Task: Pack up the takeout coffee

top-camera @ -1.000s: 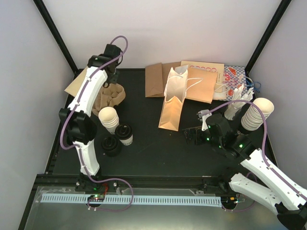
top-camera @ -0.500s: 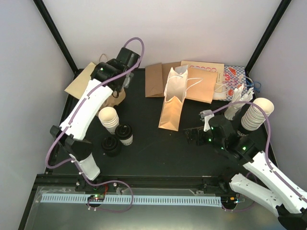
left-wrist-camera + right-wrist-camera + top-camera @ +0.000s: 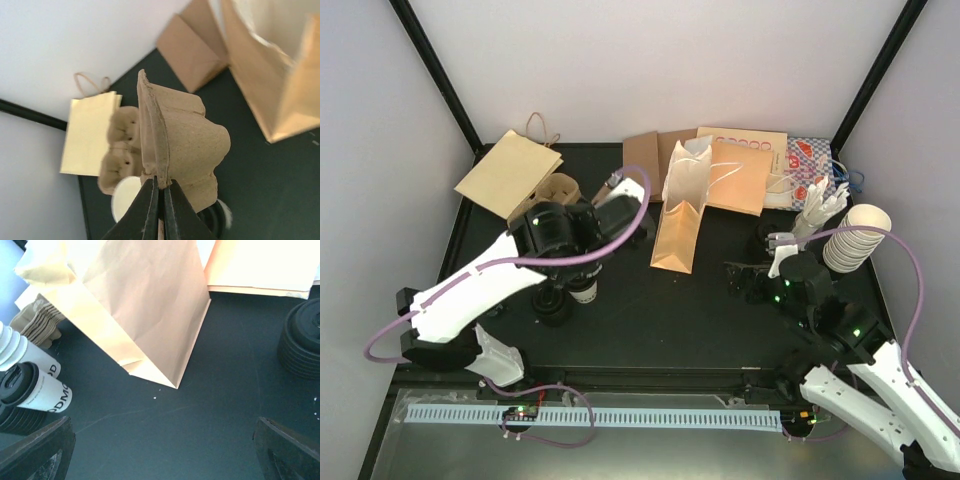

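One takeout coffee cup (image 3: 31,388), cream with a black sip lid, stands at the left of the table, partly under my left arm in the top view (image 3: 584,291). My left gripper (image 3: 161,189) is shut on the rim of a brown pulp cup-carrier tray (image 3: 187,145) and holds it in the air above the cups. Behind it sits the stack of pulp trays (image 3: 561,188). My right gripper (image 3: 162,452) is open and empty, high over bare table, right of the standing peach paper bag (image 3: 682,215).
Stacks of black lids (image 3: 552,308) (image 3: 301,345) sit near the cup and by my right gripper. A lidless cup stack (image 3: 855,240) stands at the right. Flat paper bags (image 3: 745,165) line the back, and one tan bag (image 3: 508,172) lies back left.
My left arm has swung from the back left corner toward the middle, carrying a pulp tray off the stack. My right arm has shifted slightly right.
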Tool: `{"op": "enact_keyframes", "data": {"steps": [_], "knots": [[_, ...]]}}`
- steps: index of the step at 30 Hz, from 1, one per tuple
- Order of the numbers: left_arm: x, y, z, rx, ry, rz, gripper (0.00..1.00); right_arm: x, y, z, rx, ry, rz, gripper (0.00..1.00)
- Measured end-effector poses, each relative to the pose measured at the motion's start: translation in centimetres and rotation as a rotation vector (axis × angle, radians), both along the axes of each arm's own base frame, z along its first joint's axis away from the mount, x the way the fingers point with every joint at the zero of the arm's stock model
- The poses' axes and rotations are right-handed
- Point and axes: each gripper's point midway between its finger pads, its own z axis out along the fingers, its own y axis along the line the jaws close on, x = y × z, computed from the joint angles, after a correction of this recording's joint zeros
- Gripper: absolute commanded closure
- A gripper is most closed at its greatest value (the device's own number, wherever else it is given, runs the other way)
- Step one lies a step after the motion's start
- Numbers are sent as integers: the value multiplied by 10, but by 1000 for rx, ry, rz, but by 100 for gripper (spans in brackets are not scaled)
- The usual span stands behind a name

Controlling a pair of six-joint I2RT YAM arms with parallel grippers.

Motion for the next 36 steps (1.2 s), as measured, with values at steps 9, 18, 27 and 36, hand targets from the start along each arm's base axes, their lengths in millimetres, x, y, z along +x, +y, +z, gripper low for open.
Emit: {"op": "enact_keyframes", "data": {"steps": [9,18,27,36], "knots": [[-62,-38,-45,-69,180,-145,98,4,-14,2,19,-3,-103,0],[-100,-72,-96,-69,328,-236,98,2,-21,0,39,10,-150,0],[-106,-123,-164,1,381,-224,99,2,-25,-3,52,22,-180,0],[-108,-173,-238,40,450,-221,43,0,-27,-9,34,47,-185,0]]}}
